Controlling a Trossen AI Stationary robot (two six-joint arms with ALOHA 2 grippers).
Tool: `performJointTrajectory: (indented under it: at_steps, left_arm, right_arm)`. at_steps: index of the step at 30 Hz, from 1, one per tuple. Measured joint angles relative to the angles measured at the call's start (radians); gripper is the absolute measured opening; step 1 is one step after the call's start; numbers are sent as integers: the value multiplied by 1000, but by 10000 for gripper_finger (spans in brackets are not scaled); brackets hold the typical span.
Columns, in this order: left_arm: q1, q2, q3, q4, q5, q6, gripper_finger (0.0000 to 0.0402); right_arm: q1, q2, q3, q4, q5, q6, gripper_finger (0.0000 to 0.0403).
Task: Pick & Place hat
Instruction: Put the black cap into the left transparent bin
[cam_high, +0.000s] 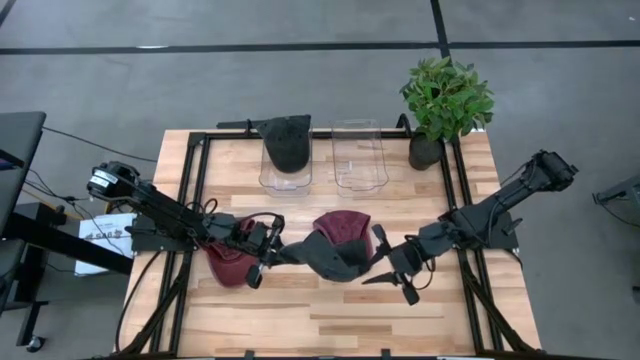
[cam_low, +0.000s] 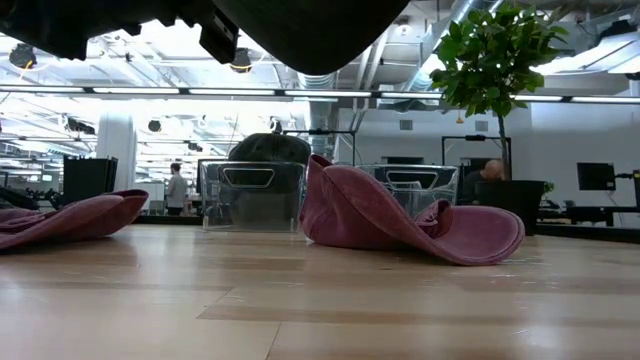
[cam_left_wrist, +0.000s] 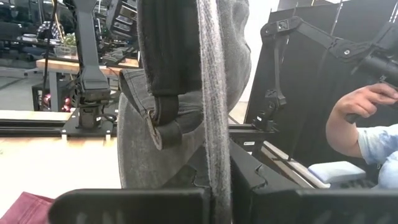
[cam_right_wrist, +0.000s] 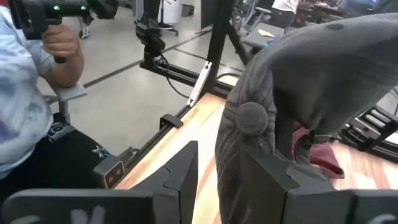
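High view: a soft grey fabric cap (cam_high: 325, 255) hangs between both arms over the middle of the wooden tabletop (cam_high: 340, 310), likely held so it can be carried to a bin. The left tool (cam_high: 268, 252) is clamped on one edge, the right tool (cam_high: 385, 262) is still part open at the other.

Low view: a floppy maroon cap (cam_low: 400, 215) lies slumped mid-tabletop.

Left wrist view: ribbed grey cloth and its strap buckle (cam_left_wrist: 155, 127) fill the frame.

Right wrist view: the cap's crown button (cam_right_wrist: 250, 117) shows.

No readable text, label, brand or number on anything.
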Motion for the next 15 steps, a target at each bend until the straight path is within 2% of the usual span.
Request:
performJointTrajectory:
  at_steps: [7, 15]
  left_arm:
    - [0, 0, 0, -8, 0, -1, 15]
    - [0, 0, -22, -5, 1, -28, 15]
  right_arm:
    - [1, 0, 0, 1, 12, 9, 109]
    - [3, 0, 0, -66, 81, 11, 109]
